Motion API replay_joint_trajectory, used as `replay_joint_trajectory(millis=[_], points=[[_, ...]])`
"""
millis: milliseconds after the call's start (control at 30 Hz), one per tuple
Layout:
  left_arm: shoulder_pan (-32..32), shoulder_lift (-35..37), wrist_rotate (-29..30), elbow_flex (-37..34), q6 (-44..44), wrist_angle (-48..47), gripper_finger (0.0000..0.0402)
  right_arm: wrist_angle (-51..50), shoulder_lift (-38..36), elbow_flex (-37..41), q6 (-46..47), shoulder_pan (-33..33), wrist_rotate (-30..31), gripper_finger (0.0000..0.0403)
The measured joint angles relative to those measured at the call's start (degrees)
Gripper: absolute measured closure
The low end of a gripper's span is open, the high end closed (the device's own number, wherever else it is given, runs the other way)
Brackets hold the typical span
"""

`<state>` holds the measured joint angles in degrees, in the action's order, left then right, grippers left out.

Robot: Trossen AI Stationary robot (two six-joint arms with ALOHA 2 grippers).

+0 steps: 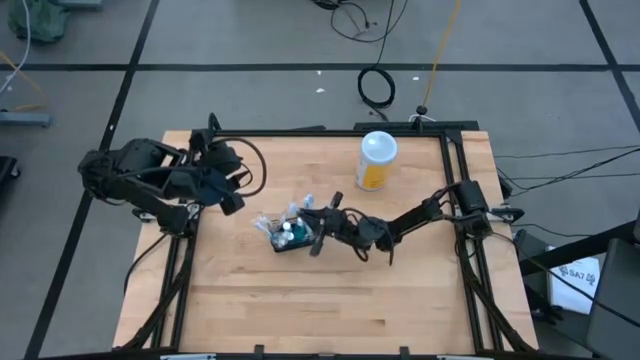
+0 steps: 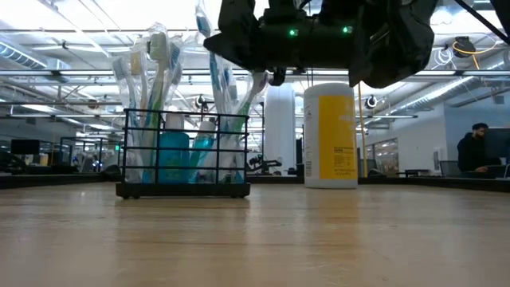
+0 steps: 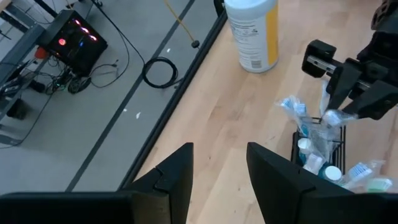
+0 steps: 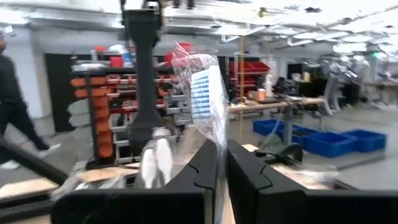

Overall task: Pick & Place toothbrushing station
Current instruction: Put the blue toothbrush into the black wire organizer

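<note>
Two arms over a wooden table [image 1: 250, 310]. High view: black mesh basket [image 1: 290, 240] stands near the table's middle, stuffed with toothbrushes [image 1: 272, 222] and teal tubes [image 1: 287, 238]. Right gripper [image 1: 318, 228] reaches in from the right and sits at the basket's right edge. Left gripper [image 1: 232, 190] is drawn back at the table's left rear corner, apart from the basket. A white-and-yellow canister [image 1: 377, 161] stands upright behind the basket, toward the rear edge.

Low view: basket [image 2: 183, 155] stands upright on the tabletop, brushes [image 2: 155, 72] leaning out of its top, two teal tubes [image 2: 174, 155] inside. Canister [image 2: 330, 135] to its right, not touching. Dark arm body hangs above both (which arm cannot be told from this view alone).

Left wrist view: left gripper [image 3: 219, 171] fingers spread apart, nothing between them, only bare wood. Basket [image 3: 318, 155] and right arm show farther off.

Right wrist view: right gripper [image 4: 222, 165] fingers clenched on a wrapped toothbrush [image 4: 202, 93], its bristle head standing up above the fingertips. A person [image 4: 15, 118] is in the room behind.
</note>
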<state>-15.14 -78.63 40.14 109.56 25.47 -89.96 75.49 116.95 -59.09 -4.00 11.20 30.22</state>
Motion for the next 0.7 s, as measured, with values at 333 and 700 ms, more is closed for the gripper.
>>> replay_joint_trajectory(millis=[333,700], points=[[0.0,0.0,0.02,0.0,-0.08,-0.01,0.0245,-2.13,0.01,0.0,-1.77,3.06,8.15,0.0383],[0.0,0.0,0.01,0.0,0.18,-0.01,0.0245,-1.59,-1.42,0.26,-9.76,3.94,8.61,0.0375]])
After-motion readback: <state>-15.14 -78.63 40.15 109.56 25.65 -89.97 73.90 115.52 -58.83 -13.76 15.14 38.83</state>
